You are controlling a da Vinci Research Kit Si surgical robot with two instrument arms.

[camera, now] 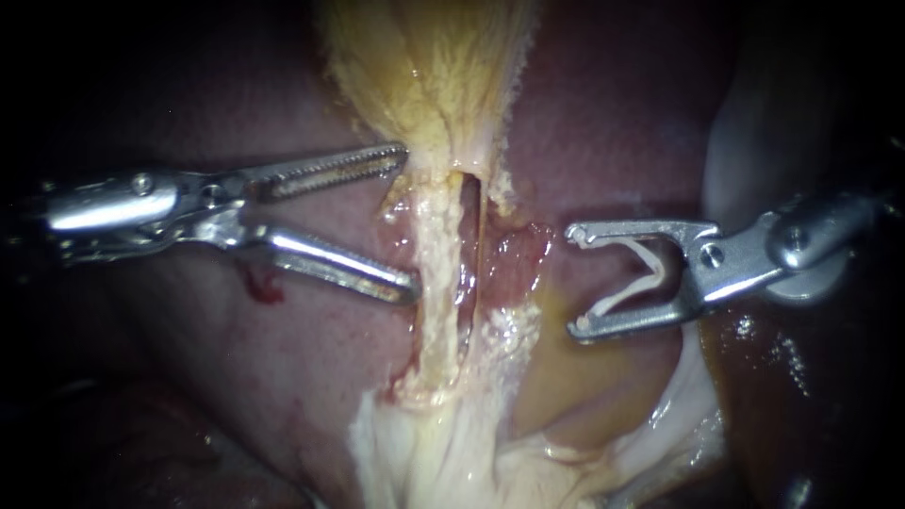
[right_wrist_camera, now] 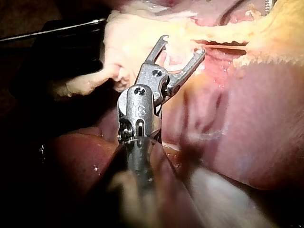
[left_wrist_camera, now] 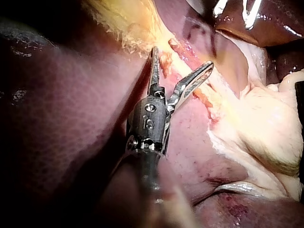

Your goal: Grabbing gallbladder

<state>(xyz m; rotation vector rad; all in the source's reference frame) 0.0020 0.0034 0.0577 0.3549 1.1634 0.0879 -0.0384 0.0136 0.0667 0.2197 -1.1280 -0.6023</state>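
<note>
Two instruments: the left instrument is seen entering from the left and the right instrument from the right; both shafts are cut off by the dark margins.
Left jaws: spread wide with nothing gripped; the tips are set just beside the pale tube, under the gallbladder's lower end.
Gallbladder: taken, with some doubt, to be the yellow fringed mass at upper centre; its top is cropped.
Right jaws: held apart, yet both are seated against a white clip carried between them, clear of the tissue.
Liver: its reddish surface is lost in shadow at the edges.
</note>
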